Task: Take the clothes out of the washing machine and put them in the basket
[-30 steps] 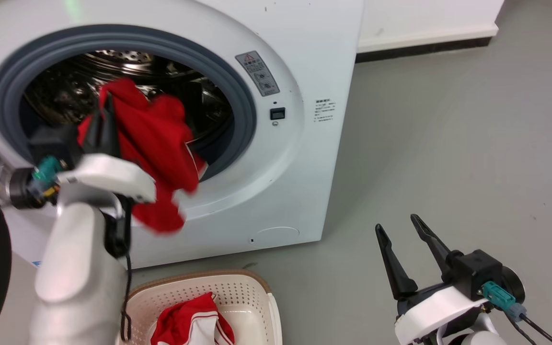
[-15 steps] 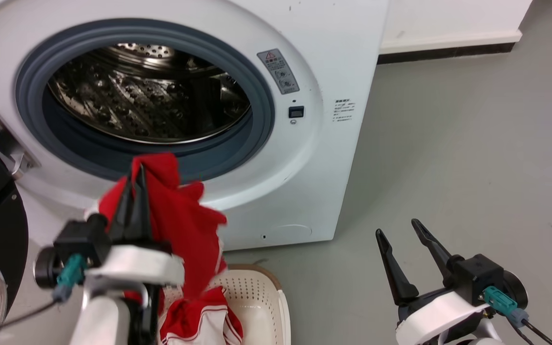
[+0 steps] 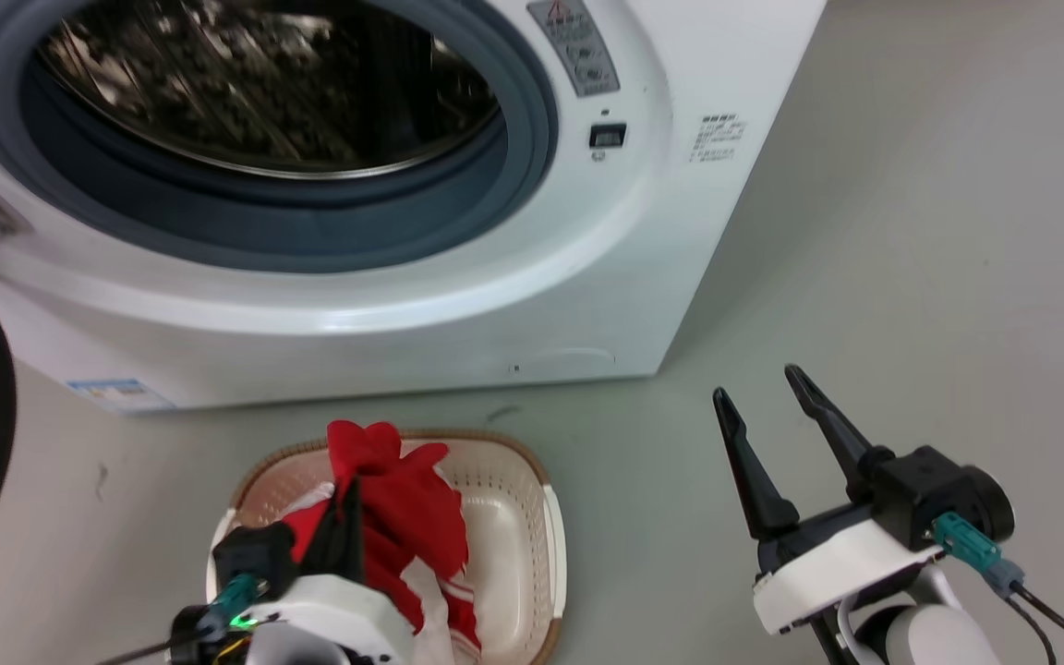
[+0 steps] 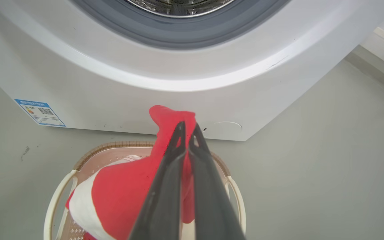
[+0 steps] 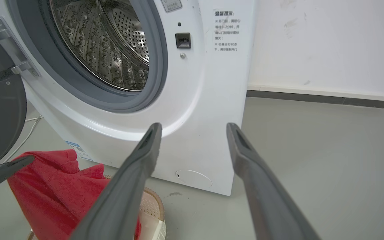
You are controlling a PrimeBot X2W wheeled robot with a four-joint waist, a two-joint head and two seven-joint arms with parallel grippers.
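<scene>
Head view, left gripper (image 3: 348, 488): clenched on a red garment (image 3: 407, 503) at the lower left of the frame; the cloth rises above the fingertips and drapes down into the laundry basket (image 3: 552, 522)
Head view, basket contents: more red-and-white cloth (image 3: 444, 591) lies under the held piece; how many garments there are I cannot tell
Head view, right gripper (image 3: 754, 381): released and holding nothing, over bare floor at the lower right, well apart from the basket
Head view, washing machine (image 3: 495, 305): fills the upper left; no red shows in the visible part of the drum (image 3: 264, 83)
Left wrist view, grip: the two fingers meet at mid-frame with a peak of red garment (image 4: 170, 116) pinched between them; the bulk (image 4: 122, 190) hangs inside the basket rim (image 4: 112, 146)
Right wrist view, right gripper (image 5: 193, 125): jaws stand wide, nothing between them; the red garment (image 5: 52, 190) hangs at the lower left above the basket (image 5: 153, 206)
Right wrist view, drum (image 5: 112, 53): looks empty where visible
Step in hand: dropping the garment into the basket, probably the last one
Doing it well: lower until most of the cloth rests inside the rim; open fully; lift straight up so nothing snags and trails over the edge
</scene>
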